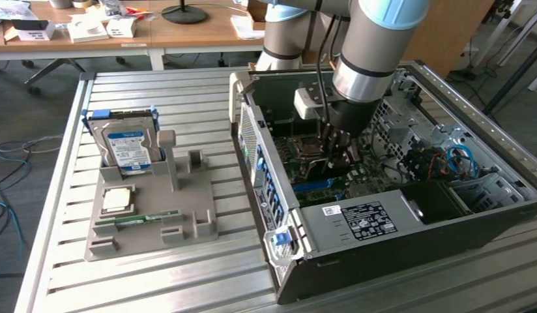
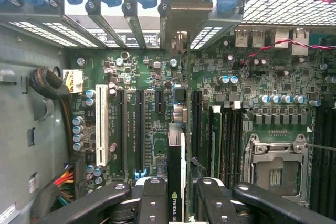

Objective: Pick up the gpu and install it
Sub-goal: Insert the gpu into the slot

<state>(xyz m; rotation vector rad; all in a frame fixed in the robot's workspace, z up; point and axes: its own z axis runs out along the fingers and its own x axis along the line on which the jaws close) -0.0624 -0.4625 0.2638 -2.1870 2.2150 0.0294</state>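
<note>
The gpu [image 2: 176, 169] appears edge-on in the wrist view as a thin dark card with a green logo. It stands upright over the motherboard's expansion slots [image 2: 139, 129], and its metal bracket end [image 2: 184, 17] reaches the case's rear slot openings. My gripper [image 2: 176, 195] is shut on the card, a black finger [image 2: 152, 198] on each side. In the exterior view the gripper [image 1: 338, 149] is deep inside the open computer case [image 1: 277, 195], with the dark gpu [image 1: 323, 168] below it, just above a blue slot [image 1: 325, 185].
Outside the case, a grey holder [image 1: 186, 225] carries a silver hard drive [image 1: 128, 149], a processor chip [image 1: 118, 199] and a green memory stick [image 1: 138, 220]. Inside are the power supply [image 1: 364, 222], cables [image 1: 455, 160], the processor socket [image 2: 275, 169] and a white slot [image 2: 102, 124].
</note>
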